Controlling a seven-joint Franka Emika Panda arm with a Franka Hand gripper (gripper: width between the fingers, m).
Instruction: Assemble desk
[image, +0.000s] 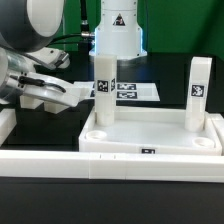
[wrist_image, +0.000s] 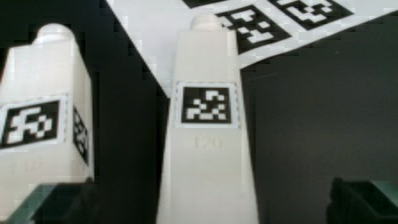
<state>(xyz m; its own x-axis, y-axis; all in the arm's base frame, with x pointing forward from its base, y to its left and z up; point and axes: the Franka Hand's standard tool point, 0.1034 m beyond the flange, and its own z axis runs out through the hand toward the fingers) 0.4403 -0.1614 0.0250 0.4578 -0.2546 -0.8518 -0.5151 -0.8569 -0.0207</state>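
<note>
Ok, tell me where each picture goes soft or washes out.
Exterior view: the arm at the exterior view's left is blurred, the white tabletop nearly washes out. Wrist view: the centre leg looks soft, its tag legible; pincer fingertips sit in shadow.

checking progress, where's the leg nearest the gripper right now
On the exterior view's left, that leg stands upright at the tabletop's end, beside the gripper, marker board behind it.
</note>
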